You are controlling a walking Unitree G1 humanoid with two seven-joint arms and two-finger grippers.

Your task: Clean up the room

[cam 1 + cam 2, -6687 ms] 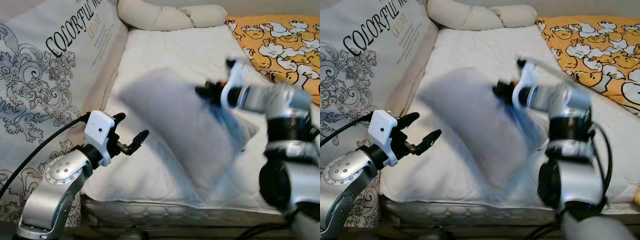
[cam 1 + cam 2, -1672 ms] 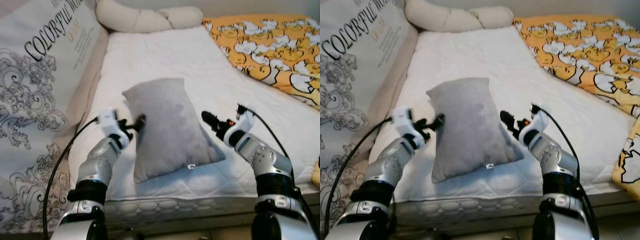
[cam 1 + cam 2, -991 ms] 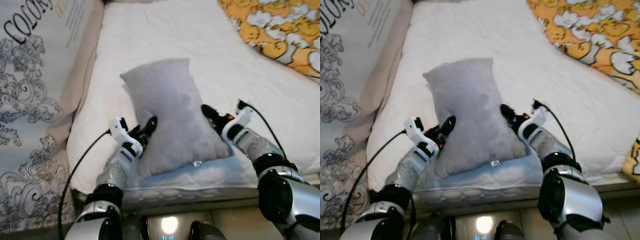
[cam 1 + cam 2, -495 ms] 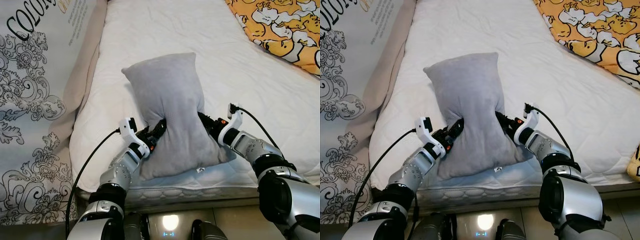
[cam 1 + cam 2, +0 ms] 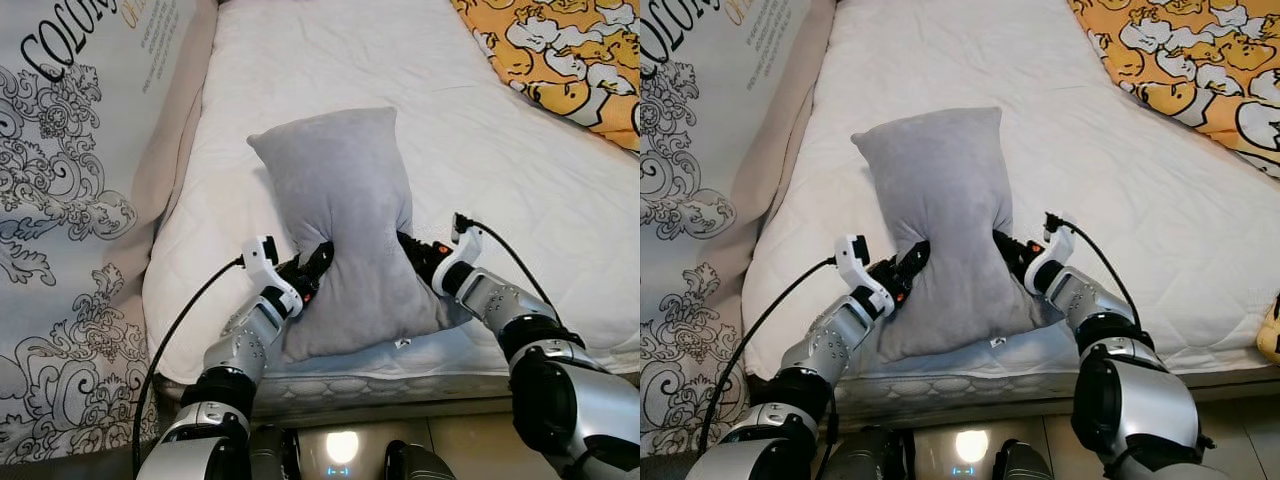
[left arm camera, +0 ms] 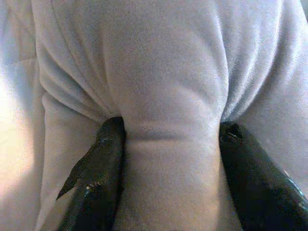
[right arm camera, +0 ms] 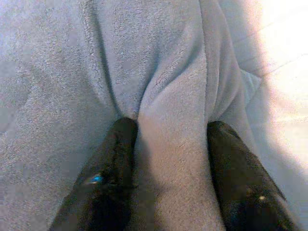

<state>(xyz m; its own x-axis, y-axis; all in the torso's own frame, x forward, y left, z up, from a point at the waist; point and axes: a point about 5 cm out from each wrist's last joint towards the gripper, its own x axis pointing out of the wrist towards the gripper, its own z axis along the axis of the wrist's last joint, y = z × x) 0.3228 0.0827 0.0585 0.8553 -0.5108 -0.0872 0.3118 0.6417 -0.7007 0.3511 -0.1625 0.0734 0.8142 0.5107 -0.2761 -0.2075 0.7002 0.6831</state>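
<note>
Grey plush fabric covers the pillow [image 5: 340, 220], which lies on the white quilted mattress [image 5: 330, 70] near its front edge, long axis running away from the robot. The left gripper [image 6: 168, 168] presses into the pillow's left flank and the right gripper [image 7: 168, 168] into its right flank, at roughly the same height, pinching the pillow to a waist between them. Each wrist view shows two black fingers set moderately apart with a thick fold of fleece bunched between them, so both grippers hold pillow fabric.

Handling judgement: the pillow appears light, soft and highly compressible, with no fragility. The fleece should resist slipping, but the fill will sag and shift once lifted. Grip points on opposite flanks at mid-length look suitable for a balanced two-arm lift. A printed fabric panel [image 5: 70, 150] stands along the mattress's left side; a yellow patterned blanket [image 5: 560, 50] lies far right.
</note>
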